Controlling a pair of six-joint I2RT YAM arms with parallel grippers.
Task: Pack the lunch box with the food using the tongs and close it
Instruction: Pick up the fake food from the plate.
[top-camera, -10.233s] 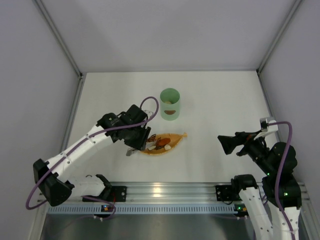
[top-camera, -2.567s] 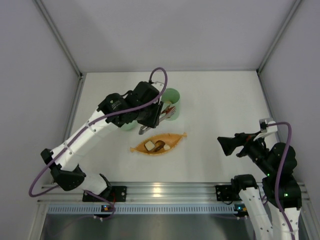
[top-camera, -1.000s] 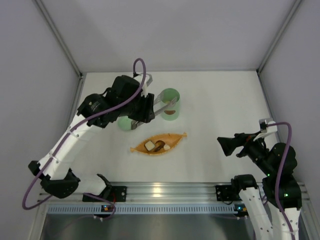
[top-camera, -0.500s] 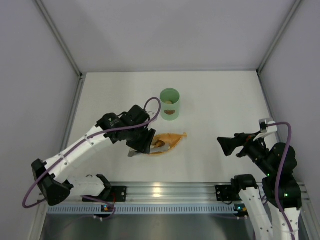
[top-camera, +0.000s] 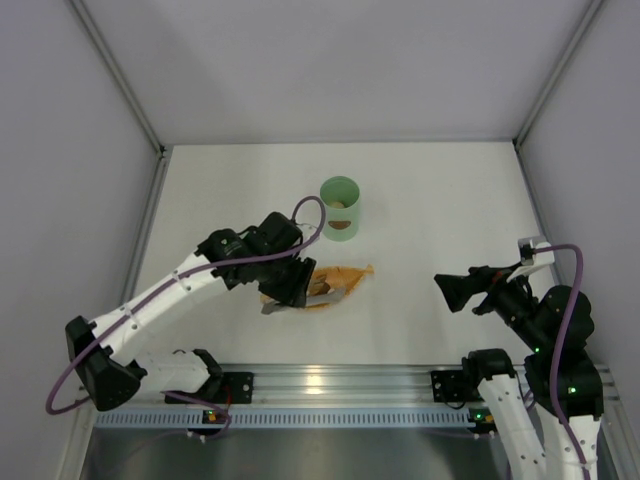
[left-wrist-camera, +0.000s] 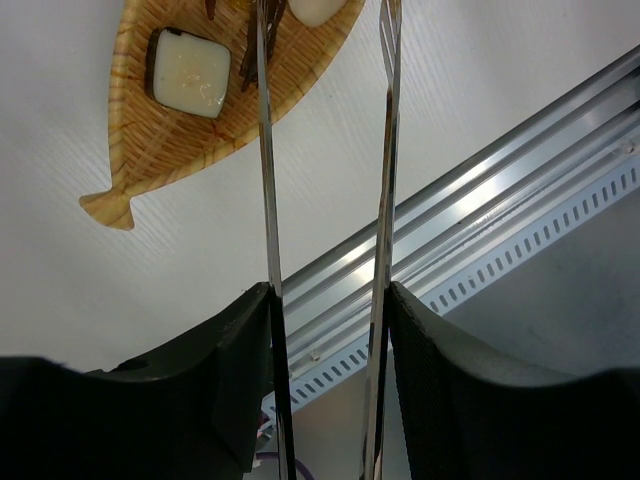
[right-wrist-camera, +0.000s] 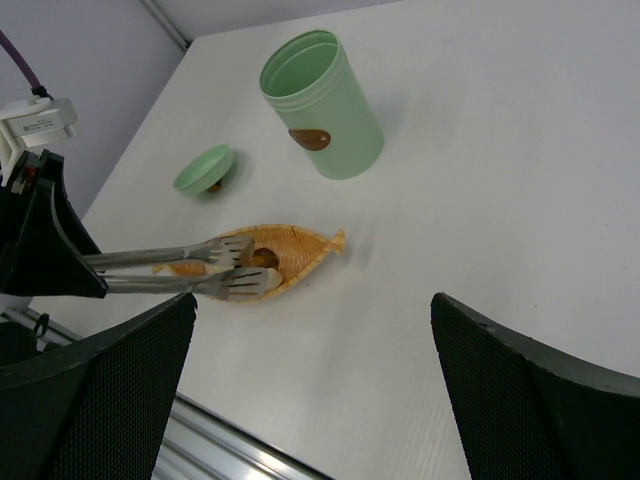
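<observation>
- While working through the pick-a-piece step, clamping the tongs (left-wrist-camera: 265, 200) by their arms in the left gripper (left-wrist-camera: 325, 330) and reaching the tips over the orange leaf tray (left-wrist-camera: 150, 140).
- Holding the tongs spread, arms apart, tips just beside a brown piece (right-wrist-camera: 262, 258); impossible to tell whether touching it, and not visibly pinching anything.
- Leaving a white square of food (left-wrist-camera: 188, 72) lying on the tray beside the tongs.
- Aiming, by the look of it, for the lunch box (top-camera: 340, 207), upright and uncapped beyond the tray, its lid (right-wrist-camera: 203, 168) lying apart on the table (top-camera: 450, 200).
- Idling the right gripper (right-wrist-camera: 310, 380) wide open, well apart from the tray.
- Probably calling next for squeezing the arms onto one piece, lifting it, and carrying it to the box mouth.
</observation>
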